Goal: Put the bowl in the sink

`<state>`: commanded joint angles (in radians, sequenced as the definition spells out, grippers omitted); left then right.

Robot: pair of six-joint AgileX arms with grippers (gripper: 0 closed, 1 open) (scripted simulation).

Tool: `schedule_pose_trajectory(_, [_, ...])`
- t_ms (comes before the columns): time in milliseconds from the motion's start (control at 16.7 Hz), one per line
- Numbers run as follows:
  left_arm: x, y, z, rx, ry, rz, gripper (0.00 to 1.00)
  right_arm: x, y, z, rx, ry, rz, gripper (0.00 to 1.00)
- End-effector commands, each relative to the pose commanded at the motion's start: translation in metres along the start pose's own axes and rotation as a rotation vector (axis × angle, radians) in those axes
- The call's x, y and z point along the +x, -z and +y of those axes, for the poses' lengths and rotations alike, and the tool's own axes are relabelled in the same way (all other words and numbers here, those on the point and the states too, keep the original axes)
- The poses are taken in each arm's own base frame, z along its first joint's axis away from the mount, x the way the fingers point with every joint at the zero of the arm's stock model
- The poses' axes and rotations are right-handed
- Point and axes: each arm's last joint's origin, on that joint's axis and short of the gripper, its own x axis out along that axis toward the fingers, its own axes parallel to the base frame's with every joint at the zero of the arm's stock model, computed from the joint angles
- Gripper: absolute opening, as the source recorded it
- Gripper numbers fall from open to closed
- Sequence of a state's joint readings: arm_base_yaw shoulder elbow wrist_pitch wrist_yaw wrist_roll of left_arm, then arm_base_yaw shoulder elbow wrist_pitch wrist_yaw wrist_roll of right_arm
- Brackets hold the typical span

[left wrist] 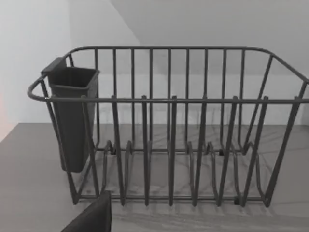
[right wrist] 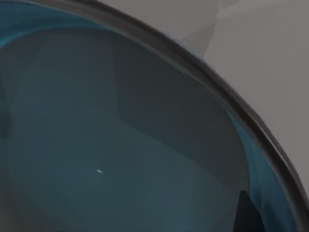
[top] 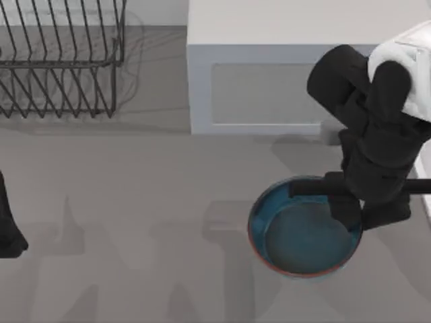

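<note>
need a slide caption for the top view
Right hand over the teal bowl's right rim on the grey table, microwave behind, dish rack far left.

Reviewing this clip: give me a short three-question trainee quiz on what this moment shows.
1. True or false: the bowl lies inside the dish rack.
2. Which arm is over the bowl? A) left B) right
3. Fill in: the dark cup hanging on the rack in the left wrist view is a ____ holder.

Key:
1. False; it sits on the counter in front of the white microwave.
2. B; the right tool is at its rim, and the left tool is parked at the left edge.
3. Utensil.
</note>
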<state>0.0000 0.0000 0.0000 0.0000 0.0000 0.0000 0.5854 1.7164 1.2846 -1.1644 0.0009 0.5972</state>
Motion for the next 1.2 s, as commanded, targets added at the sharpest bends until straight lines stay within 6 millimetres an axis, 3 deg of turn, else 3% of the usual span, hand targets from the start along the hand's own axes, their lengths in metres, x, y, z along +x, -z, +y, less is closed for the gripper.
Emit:
schedule_pose_trajectory(300, [0.0, 0.0, 0.0, 0.0, 0.0, 0.0, 1.0, -0.06, 0.009, -0.008, 0.001, -0.011, -0.017, 0.0])
schedule_pose_trajectory(540, [0.0, 0.0, 0.0, 0.0, 0.0, 0.0, 1.0, -0.065, 0.01, -0.009, 0.001, -0.015, -0.022, 0.0])
schedule_pose_trajectory(720, [0.0, 0.0, 0.0, 0.0, 0.0, 0.0, 1.0, -0.062, 0.008, -0.01, 0.004, -0.015, -0.019, 0.0])
schedule_pose_trajectory(840, [0.0, 0.0, 0.0, 0.0, 0.0, 0.0, 1.0, -0.051, 0.0, -0.022, 0.034, -0.023, -0.021, 0.0])
schedule_pose_trajectory(1020, [0.0, 0.0, 0.0, 0.0, 0.0, 0.0, 1.0, -0.024, -0.02, -0.06, 0.127, -0.054, -0.046, 0.0])
schedule_pose_trajectory(1200, [0.0, 0.0, 0.0, 0.0, 0.0, 0.0, 1.0, 0.012, -0.037, -0.117, 0.251, -0.1, -0.116, 0.0])
